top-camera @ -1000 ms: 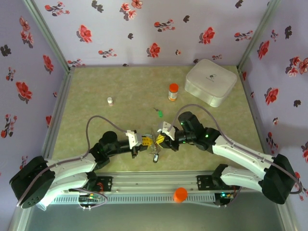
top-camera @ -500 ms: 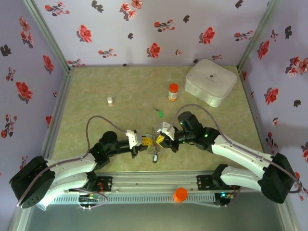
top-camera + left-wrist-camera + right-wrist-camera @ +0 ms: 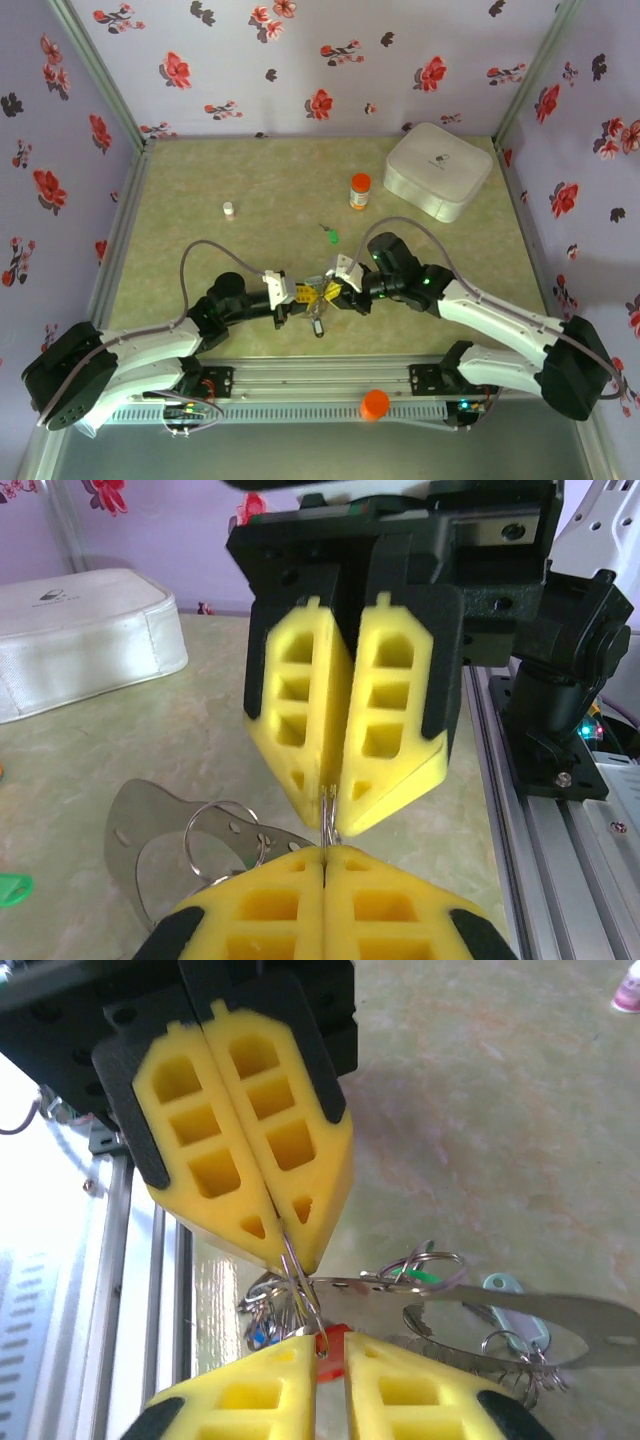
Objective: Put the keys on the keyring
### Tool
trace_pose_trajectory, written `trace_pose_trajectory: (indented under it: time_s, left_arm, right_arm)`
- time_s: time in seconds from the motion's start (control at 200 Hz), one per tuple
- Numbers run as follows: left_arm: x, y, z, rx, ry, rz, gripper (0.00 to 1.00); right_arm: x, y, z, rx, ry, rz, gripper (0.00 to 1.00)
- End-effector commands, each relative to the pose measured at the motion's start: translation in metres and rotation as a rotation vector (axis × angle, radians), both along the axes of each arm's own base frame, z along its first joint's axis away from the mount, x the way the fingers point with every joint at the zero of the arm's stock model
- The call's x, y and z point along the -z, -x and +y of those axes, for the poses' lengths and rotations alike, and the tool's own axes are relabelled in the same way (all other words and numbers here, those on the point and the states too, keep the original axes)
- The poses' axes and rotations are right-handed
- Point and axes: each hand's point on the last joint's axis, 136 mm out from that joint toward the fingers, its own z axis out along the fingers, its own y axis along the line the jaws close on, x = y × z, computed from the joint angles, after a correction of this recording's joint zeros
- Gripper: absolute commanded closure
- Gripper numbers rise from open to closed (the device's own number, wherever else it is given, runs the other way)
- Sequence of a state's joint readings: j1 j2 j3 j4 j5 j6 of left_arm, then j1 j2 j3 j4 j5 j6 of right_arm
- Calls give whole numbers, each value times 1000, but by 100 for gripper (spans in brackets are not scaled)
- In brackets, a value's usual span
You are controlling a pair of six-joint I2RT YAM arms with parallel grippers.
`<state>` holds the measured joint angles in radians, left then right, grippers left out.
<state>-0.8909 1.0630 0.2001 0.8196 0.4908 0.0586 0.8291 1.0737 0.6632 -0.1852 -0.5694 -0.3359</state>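
Keyring (image 3: 298, 1278): looks like thin stiff wire, light, slippery; sits lower centre in top view, betw. 2 grippers. Left gripper (image 3: 325, 855) clamped tight on wire. Right gripper (image 3: 330, 1348) narrow slit at wire, grip unclear. Tagged keys (image 3: 512, 1328) dangle loose; pinch wire, not tags.

No word or number can be read. The case (image 3: 437, 170) bears a small dark mark on its lid, too small and blurred to make out, and the bottle (image 3: 360, 190) carries a label whose print is illegible.
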Motion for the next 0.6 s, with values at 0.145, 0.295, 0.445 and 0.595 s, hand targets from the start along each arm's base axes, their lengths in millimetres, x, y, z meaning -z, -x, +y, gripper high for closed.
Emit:
trace_pose_trajectory:
  time_s: [0.145,0.295,0.445,0.595]
  left_arm:
    - [-22,0,-5,23,62,-51,100]
    - [-22,1,-7,36,64,-46,100]
    - [-22,2,-7,40,64,-47,100]
    - [-21,2,-8,42,65,-44,100]
  right_arm:
    - [-18,0,-6,26,-69,-81,72]
    - [-25,1,-2,17,-113,-79,71]
    - [-28,0,0,14,-134,-94,71]
    - [-28,-1,2,9,-135,-87,71]
